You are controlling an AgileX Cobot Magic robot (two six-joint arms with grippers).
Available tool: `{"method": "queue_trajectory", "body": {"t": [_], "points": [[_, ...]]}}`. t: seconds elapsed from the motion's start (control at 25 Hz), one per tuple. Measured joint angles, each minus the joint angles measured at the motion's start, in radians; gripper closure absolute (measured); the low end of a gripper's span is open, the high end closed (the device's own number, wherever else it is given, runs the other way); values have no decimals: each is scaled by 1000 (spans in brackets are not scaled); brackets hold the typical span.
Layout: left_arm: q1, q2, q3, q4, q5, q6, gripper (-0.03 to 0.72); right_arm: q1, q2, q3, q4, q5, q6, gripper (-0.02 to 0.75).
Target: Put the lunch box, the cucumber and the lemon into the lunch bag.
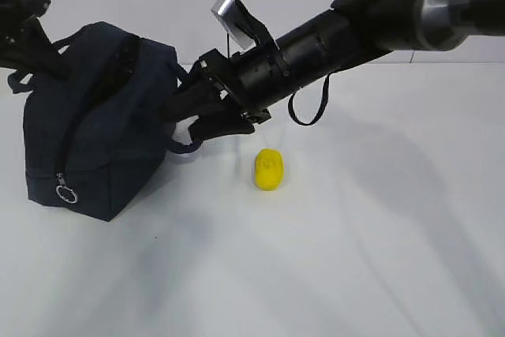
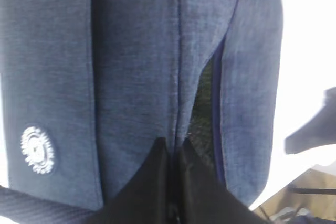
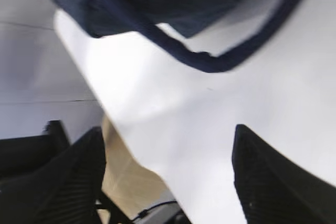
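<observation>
While the left gripper (image 2: 170, 182) is clenched on the bag (image 1: 95, 124) fabric beside the opening, the right gripper (image 1: 185, 120) hangs released with nothing between its jaws, at the bag's right side, mid-frame in the exterior view. Lemon (image 1: 269, 169) sits on the table (image 1: 379, 234) just below and right of it, centre frame. My read: lemon is next. Drop the right gripper straight over it, jaws across the short axis, close gently since it's round and may roll. Keep the left hold steady so the mouth stays wide. Lemon is bright yellow, oval, small. Bag is dark navy and boxy, with a zipper and ring pull (image 1: 66, 193) at lower left. Box and cucumber not visible.
</observation>
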Motion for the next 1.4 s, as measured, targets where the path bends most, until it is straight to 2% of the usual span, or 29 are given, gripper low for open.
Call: {"method": "queue_trajectory", "body": {"t": [0.36, 0.64, 0.76, 1.04, 1.4], "points": [[0, -2, 0, 25, 0, -6, 696, 0, -74, -2, -389, -67, 308, 161], [0, -2, 0, 41, -2, -7, 696, 0, -74, -4, -674, -222, 618, 161], [0, -2, 0, 45, -2, -7, 696, 0, -74, -4, -725, -263, 689, 161], [0, -2, 0, 49, -7, -7, 696, 0, -72, -4, -808, -252, 725, 161], [0, -2, 0, 52, -10, -7, 696, 3, -40, -4, -881, -283, 805, 161]]}}
